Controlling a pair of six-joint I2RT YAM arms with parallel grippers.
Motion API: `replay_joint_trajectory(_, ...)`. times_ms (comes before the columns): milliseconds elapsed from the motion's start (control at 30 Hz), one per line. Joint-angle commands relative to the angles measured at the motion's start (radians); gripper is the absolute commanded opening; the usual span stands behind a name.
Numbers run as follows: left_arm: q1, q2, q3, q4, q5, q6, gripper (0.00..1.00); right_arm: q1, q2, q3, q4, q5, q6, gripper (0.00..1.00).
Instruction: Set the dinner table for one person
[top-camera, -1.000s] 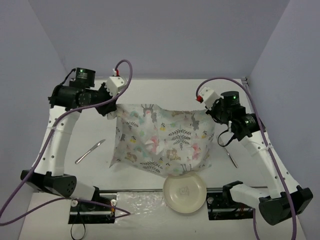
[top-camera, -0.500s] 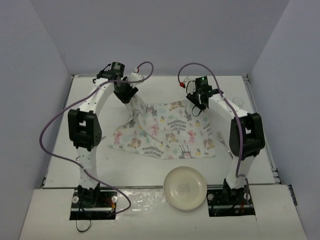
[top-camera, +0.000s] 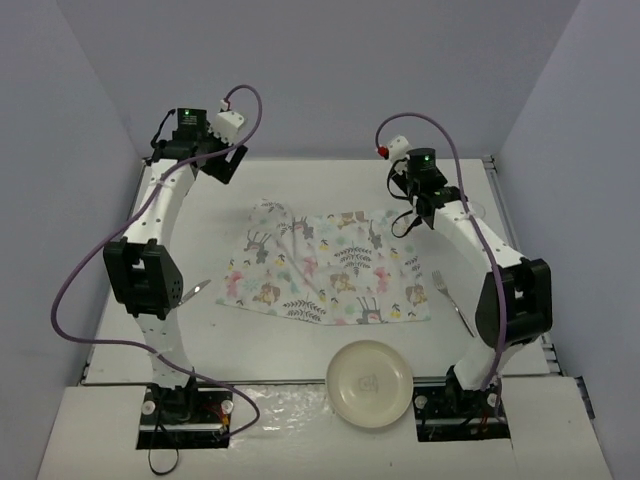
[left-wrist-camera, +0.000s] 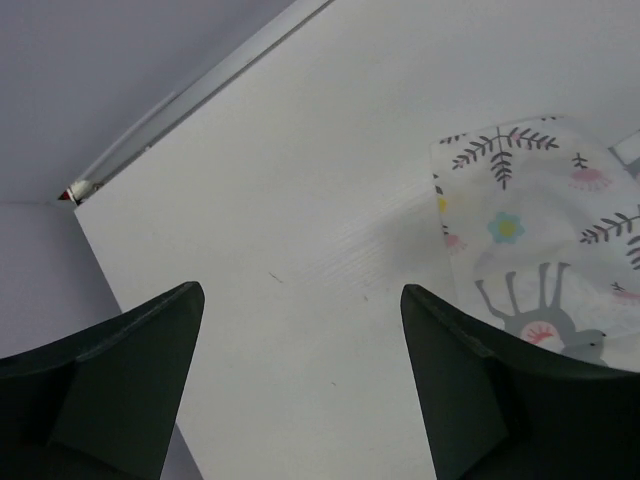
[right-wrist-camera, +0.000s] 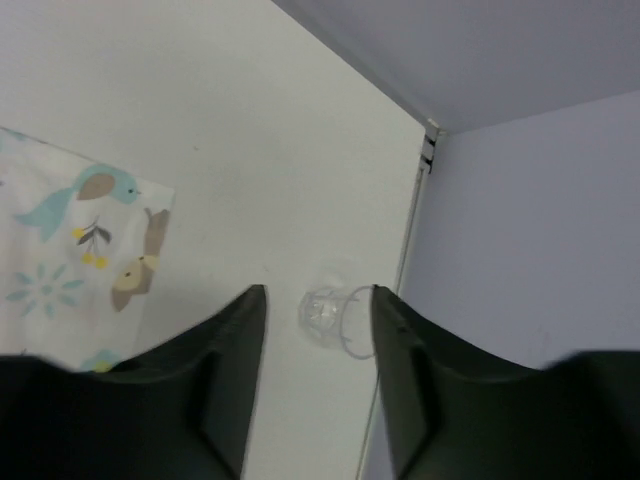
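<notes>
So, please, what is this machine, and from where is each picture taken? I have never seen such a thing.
It is two robot arms bolted to a white table. The wide picture looks down from above: left arm, right arm. The other two come from small cameras on the wrists, so the dark shapes at the bottom are each arm's own jaws. Both pairs stand open and hold nothing. On the table lie a floral placemat, a fork, another utensil and, at the near edge, a cream plate. The right wrist view also shows a small clear glass near the table's edge.
</notes>
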Motion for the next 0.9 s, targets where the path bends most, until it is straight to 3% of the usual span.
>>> replay_joint_trajectory(0,-0.014,-0.134,-0.150,0.055,0.130,-0.041,0.55,0.001,-0.115,-0.085,-0.051,-0.085,0.018,0.18)
replay_joint_trajectory(67,-0.014,-0.144,-0.192,0.066,0.185,-0.059,0.39,0.002,-0.106,-0.115,-0.081,-0.107,0.022,0.01)
replay_joint_trajectory(133,-0.017,-0.134,-0.226,0.072,0.216,-0.080,0.16,0.004,-0.075,-0.107,-0.109,-0.133,0.036,0.00)
replay_joint_trajectory(200,-0.024,-0.092,-0.218,0.059,0.239,-0.103,0.00,0.004,-0.009,-0.071,-0.158,-0.184,0.063,0.00)
replay_joint_trajectory(567,-0.088,0.104,-0.141,0.044,0.322,-0.163,0.00,0.013,0.223,0.082,-0.178,-0.309,0.153,0.00)
replay_joint_trajectory(867,-0.124,0.317,0.049,-0.093,0.409,-0.157,0.00,0.016,0.311,0.085,-0.174,-0.316,0.154,0.00)
